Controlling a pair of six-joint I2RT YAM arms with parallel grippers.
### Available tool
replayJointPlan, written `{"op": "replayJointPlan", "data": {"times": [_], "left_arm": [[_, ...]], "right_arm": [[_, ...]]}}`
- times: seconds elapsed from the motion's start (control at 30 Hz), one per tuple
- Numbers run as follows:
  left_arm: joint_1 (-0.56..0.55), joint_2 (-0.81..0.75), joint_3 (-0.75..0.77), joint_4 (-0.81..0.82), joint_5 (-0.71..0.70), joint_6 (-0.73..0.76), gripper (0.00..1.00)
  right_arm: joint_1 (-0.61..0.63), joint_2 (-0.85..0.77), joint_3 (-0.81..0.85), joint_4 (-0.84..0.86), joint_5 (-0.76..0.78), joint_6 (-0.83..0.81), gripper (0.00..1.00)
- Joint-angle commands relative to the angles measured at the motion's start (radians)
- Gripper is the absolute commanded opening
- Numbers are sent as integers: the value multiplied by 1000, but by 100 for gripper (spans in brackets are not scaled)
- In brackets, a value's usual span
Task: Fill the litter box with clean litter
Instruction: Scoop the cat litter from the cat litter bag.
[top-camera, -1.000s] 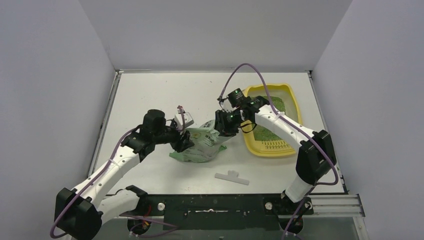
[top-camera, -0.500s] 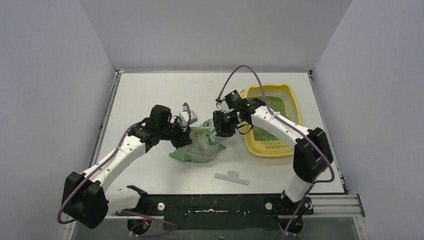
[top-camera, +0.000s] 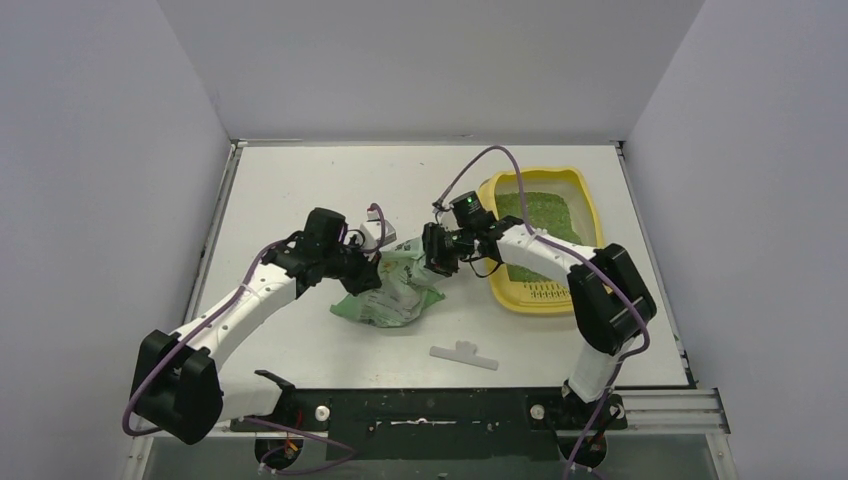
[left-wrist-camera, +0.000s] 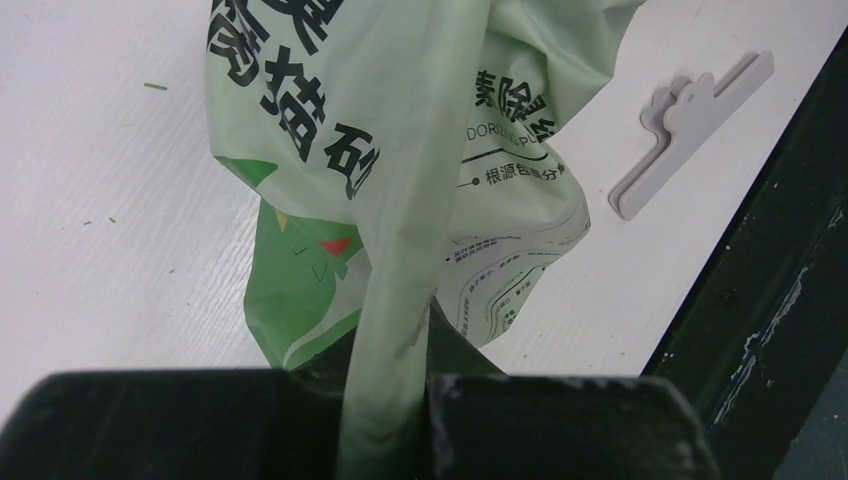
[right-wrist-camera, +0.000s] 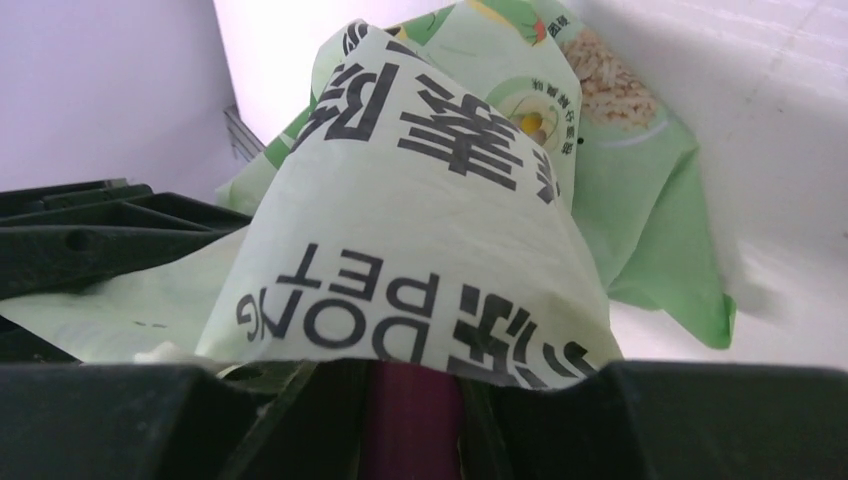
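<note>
Left pincer (left-wrist-camera: 392, 400) clamped on a green bag (left-wrist-camera: 300, 150) fold, right pincer (top-camera: 437, 260) part-closed around a magenta object (right-wrist-camera: 410, 430) under the bag, litter box (top-camera: 597, 228) at bench (top-camera: 300, 190) right, clean litter (top-camera: 540, 210) inside.

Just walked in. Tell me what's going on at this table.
Both arms are working on the green printed bag at the middle of the table. The left pincer is shut on a fold of its film. The right pincer comes in from the other side and looks closed on a magenta object, with the bag draped over it. The yellow litter box to the right holds a layer of green litter. A white clip lies loose near the front edge.
</note>
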Motion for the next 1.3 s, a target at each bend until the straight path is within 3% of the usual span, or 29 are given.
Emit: {"op": "replayJointPlan", "data": {"times": [0.0, 0.4, 0.63, 0.8, 1.27], "left_arm": [[-16, 14, 43, 34, 79, -19, 0], [-6, -2, 40, 48, 89, -35, 0], [32, -45, 23, 93, 106, -61, 0], [70, -85, 0, 153, 107, -96, 0], [146, -142, -27, 205, 77, -116, 0]], "right_arm": [[40, 61, -76, 244, -12, 109, 0], [10, 73, -243, 841, -118, 463, 0], [-3, 31, -276, 974, -128, 530, 0], [-33, 24, -326, 1205, -150, 669, 0], [-119, -112, -408, 1182, -155, 667, 0]]}}
